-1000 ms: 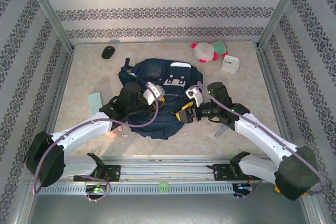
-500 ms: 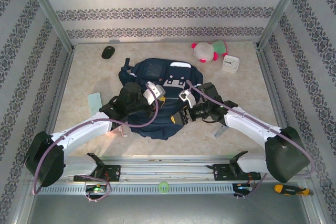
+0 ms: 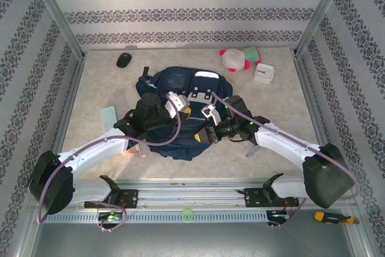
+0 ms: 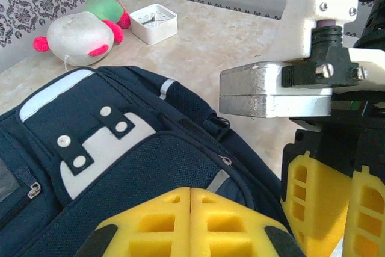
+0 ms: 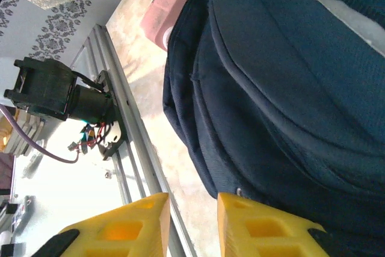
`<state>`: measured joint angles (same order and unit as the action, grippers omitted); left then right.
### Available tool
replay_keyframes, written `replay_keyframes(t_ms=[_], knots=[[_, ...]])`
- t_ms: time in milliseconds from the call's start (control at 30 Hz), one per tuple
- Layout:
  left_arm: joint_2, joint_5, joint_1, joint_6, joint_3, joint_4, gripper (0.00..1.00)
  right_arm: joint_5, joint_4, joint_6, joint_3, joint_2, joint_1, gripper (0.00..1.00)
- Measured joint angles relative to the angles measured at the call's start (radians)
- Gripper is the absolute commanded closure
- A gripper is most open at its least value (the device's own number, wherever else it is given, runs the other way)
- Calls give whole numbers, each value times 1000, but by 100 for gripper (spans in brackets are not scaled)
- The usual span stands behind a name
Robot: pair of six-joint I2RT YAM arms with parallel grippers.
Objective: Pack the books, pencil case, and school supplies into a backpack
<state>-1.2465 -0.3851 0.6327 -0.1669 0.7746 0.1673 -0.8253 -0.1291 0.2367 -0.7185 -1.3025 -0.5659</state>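
Two yellow fingers of the right gripper [image 5: 191, 198] stand a little apart with nothing between them. It has slid in to the near edge of the backpack [image 5: 289, 88], which lies mid-table [image 3: 96, 88]. The left gripper [image 4: 190, 192] is shut tight above it. Opening it looks next.

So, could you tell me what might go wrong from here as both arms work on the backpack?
1. The right gripper sits close beside the shut left gripper over the backpack; they could collide.
2. The right jaws, slightly apart at the backpack's edge, may pinch fabric and drag it.
3. A dragged backpack could shove the pink piece lying beside its edge.
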Motion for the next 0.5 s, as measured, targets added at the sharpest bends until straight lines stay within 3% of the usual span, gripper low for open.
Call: replay_keyframes(t_ms=[100,167,367,500], knots=[[0,0,0,19,0,0,91,10,2,30,0,0,-1,59],[1,1,0,52,0,0,79,24,-5,72,0,10,11,46],[31,27,1,146,-24,-29,59,116,-41,282,2,110,90,37],[80,95,1,241,-94,-58,50,215,-90,261,1,178,50,36]])
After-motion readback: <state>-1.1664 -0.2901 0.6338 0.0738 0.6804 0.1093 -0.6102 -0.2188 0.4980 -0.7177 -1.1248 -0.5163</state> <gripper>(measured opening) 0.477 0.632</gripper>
